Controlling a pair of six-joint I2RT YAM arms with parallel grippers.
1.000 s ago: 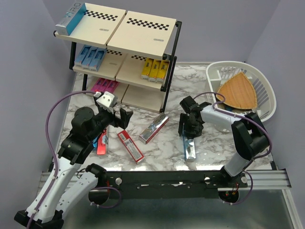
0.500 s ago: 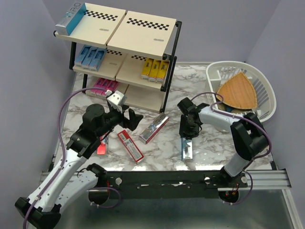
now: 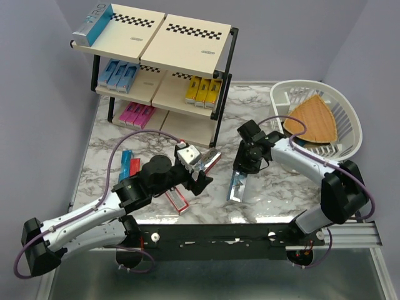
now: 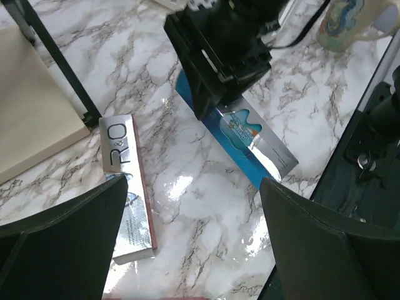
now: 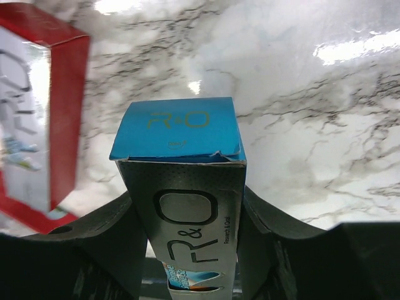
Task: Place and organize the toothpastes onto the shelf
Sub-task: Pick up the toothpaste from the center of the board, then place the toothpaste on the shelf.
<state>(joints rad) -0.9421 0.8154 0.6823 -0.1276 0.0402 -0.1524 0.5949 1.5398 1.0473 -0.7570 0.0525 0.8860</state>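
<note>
1. The right gripper clamps one end of a glossy silver-and-teal cardboard toothpaste box, right of centre at the veined marble table.
2. The left gripper hangs with its fingers spread wide beside a flat silver-red box.
3. The black-framed, beige-board shelf stands far left.

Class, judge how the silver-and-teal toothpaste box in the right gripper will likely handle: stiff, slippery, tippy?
Probably stiff: the silver-and-teal toothpaste box shows straight edges in the right gripper. Possibly slippery: its glossy face reflects light. Likely crushable at the ends: the blue flap looks slightly nicked.
</note>
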